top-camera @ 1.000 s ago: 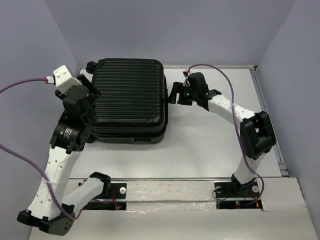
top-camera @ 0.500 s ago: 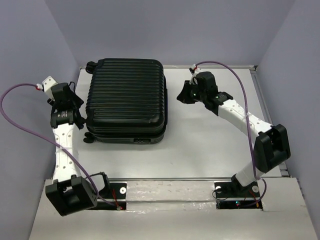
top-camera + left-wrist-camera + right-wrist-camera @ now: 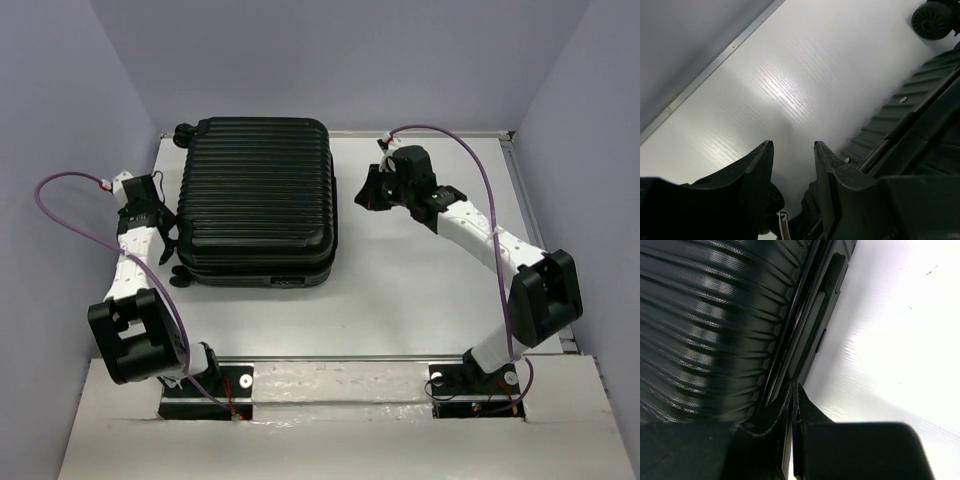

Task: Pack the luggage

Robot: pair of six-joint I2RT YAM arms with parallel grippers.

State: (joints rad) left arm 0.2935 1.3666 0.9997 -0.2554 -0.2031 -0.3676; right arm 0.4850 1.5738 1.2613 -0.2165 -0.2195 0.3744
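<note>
The luggage [image 3: 255, 200] is a black ribbed suitcase lying flat and closed at the table's back left. My left gripper [image 3: 152, 195] sits low beside its left side, pointing toward the near wheel. Its jaws [image 3: 792, 145] stand apart, with a black suitcase wheel showing between them. The suitcase's ribbed side [image 3: 920, 95] runs along the right of that view. My right gripper [image 3: 366, 190] is shut, just off the suitcase's right side. Its fingertips [image 3: 794, 388] point at the zipper seam [image 3: 800, 325] and hold nothing.
The white table [image 3: 420, 290] stretches to the right of the suitcase. A metal rail [image 3: 530, 200] runs along its right edge, and purple walls close in on both sides and at the back. A near wheel [image 3: 176, 270] sticks out by the left forearm.
The left arm has dropped and folded in along the suitcase's left side, its jaws narrowing. The right gripper has shut and drawn slightly back from the suitcase.
</note>
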